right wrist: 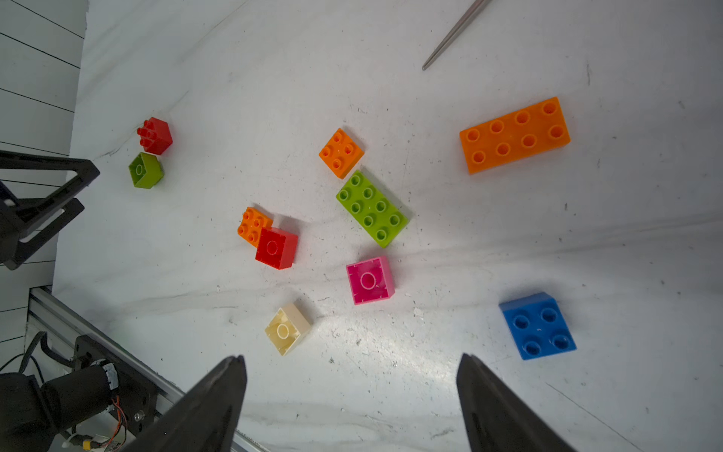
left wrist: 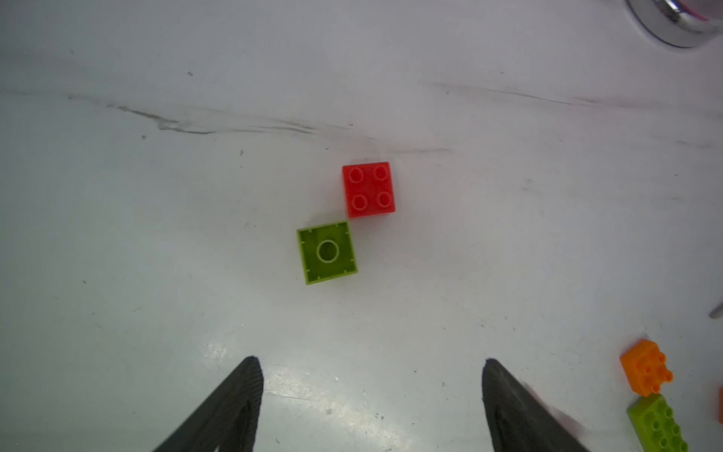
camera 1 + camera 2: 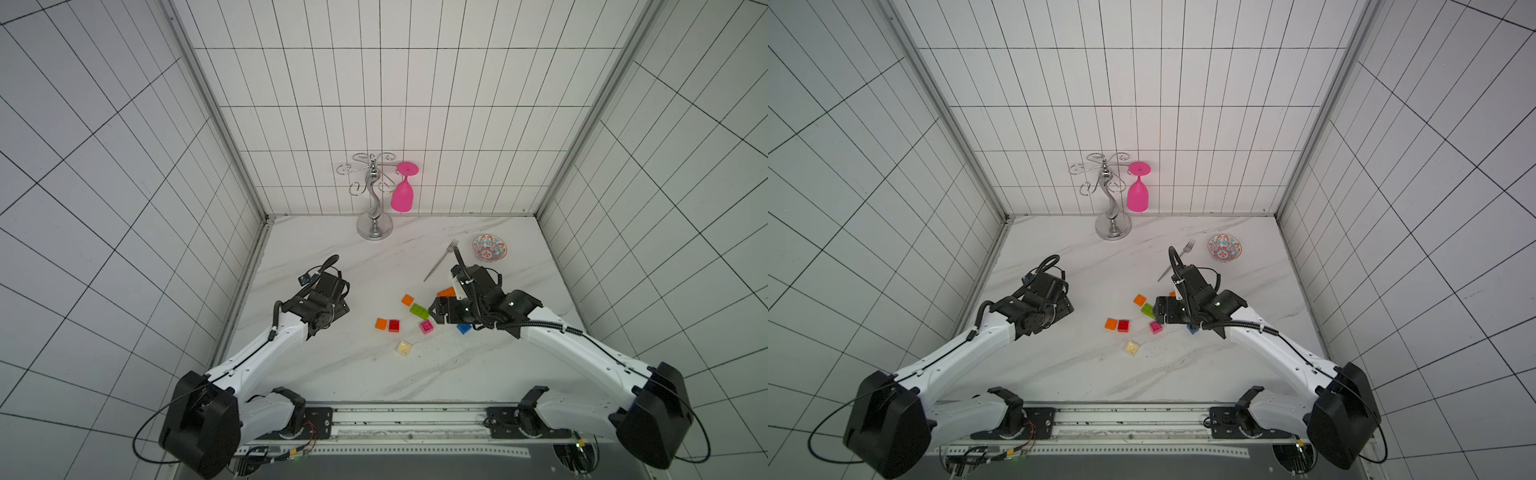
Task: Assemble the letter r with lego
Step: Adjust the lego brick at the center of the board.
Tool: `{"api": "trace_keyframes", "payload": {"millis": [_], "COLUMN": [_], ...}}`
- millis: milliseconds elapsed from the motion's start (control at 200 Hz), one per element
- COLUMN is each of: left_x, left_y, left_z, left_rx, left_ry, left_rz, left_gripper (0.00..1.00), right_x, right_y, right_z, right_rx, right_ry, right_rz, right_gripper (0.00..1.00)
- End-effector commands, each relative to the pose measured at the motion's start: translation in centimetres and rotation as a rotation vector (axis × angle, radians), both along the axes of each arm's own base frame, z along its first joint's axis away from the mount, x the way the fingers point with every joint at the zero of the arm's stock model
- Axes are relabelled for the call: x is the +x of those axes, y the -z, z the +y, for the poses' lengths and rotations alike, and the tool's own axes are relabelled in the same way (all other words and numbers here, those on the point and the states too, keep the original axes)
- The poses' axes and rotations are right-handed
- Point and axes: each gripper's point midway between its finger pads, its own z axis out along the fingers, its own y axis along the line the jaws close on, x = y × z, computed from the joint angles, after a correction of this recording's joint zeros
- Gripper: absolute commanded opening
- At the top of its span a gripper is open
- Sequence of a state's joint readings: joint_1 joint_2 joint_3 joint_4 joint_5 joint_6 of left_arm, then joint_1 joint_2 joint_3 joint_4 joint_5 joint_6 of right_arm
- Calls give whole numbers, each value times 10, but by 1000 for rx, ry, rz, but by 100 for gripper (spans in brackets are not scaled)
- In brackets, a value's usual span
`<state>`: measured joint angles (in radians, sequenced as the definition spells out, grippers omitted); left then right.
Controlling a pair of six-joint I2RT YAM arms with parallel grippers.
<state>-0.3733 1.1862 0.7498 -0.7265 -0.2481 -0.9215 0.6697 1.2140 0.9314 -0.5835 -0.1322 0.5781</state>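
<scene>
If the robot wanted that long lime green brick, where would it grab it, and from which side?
Probably from straight above, closing on the two long side walls of the long green brick near its middle. It lies flat, studs up, with bare table along both long sides; a small orange brick crowds one short end and the pink brick sits near the other.

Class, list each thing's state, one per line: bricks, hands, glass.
Pink brick, hollow up.
Cream brick, hollow up.
Small green brick, hollow up.
Blue brick, studs up.
Long green brick, studs up.
Long orange brick, studs up.
Left hand, open.
Right hand, open.
Pink glass, hanging inverted.
</scene>
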Motion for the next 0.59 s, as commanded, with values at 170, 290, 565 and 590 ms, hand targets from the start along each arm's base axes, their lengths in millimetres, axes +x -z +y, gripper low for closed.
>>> {"api": "trace_keyframes", "payload": {"millis": [170, 290, 565, 590], "left_x": [22, 32, 37, 37], "left_y": [16, 26, 38, 39], "left_z": [22, 20, 21, 22], "left_rx": [-69, -103, -91, -84], "left_ry": [-61, -61, -68, -70], "left_rz": [109, 137, 173, 177], "left_gripper": [78, 74, 63, 63], "right_x": [-10, -12, -13, -12], "right_y": [-44, -46, -43, -44], "right_z": [20, 19, 14, 14], "right_rx": [42, 53, 40, 41], "right_ry": [-122, -118, -102, -101], "right_rz": [-4, -11, -17, -19], "right_gripper": [87, 86, 85, 85]}}
